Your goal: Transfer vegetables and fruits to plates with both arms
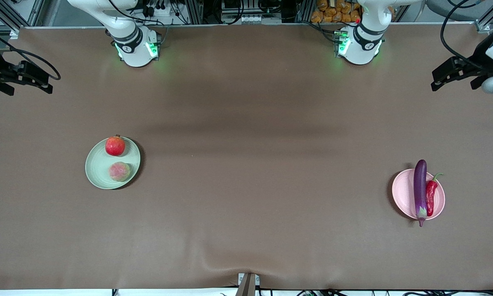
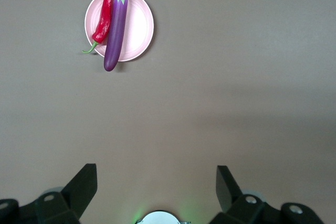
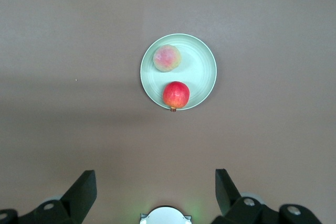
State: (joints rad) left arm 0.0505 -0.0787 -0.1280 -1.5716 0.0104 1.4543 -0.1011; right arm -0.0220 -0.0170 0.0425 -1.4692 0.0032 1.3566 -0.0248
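Pomegranate (image 1: 115, 146) and tan-green fruit (image 1: 119, 171) share the green plate (image 1: 98, 166) toward the right arm's end of the table (image 1: 246, 164). Eggplant (image 1: 420, 191) and chili pepper (image 1: 431, 195) lie side by side on the pink plate (image 1: 402, 193) toward the left arm's end. Left gripper (image 2: 156, 182) and right gripper (image 3: 156, 182) hang high over the table's end edges, fingers spread wide, holding nothing.

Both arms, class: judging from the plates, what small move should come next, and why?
Probably none beyond waiting. The pomegranate and tan fruit lie on the green plate, the eggplant and chili on the pink plate. The left gripper and right gripper are open, empty, at the table's ends.
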